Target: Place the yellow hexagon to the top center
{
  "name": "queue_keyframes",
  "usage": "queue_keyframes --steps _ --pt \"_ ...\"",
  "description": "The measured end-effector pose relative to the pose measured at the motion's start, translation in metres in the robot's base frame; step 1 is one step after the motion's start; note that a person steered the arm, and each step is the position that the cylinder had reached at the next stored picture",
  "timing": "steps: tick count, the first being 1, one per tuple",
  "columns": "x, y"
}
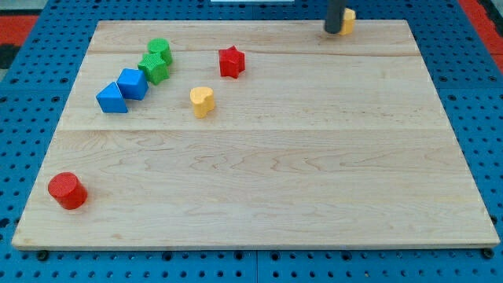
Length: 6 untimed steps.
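Observation:
The yellow hexagon (347, 21) sits at the top edge of the wooden board (259, 181), right of centre. It is partly hidden by my rod. My tip (333, 31) rests against the hexagon's left side, touching it or nearly so.
A red star (231, 61) lies at upper centre-left. A yellow heart (202, 101) is below it. Two green blocks (156, 61) and two blue blocks (123, 90) cluster at upper left. A red cylinder (67, 190) stands at lower left.

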State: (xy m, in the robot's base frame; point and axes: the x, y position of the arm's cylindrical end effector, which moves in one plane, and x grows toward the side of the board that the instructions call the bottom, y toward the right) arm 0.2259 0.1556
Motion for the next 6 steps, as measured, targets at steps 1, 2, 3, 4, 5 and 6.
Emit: queue_keyframes --steps 1,2,3,4,5,6 --pt "0.043 0.04" --pt "-0.008 0.138" --pt "-0.033 0.136" --pt "-0.034 0.118" --pt "-0.034 -0.009" --pt "-0.003 -0.118"
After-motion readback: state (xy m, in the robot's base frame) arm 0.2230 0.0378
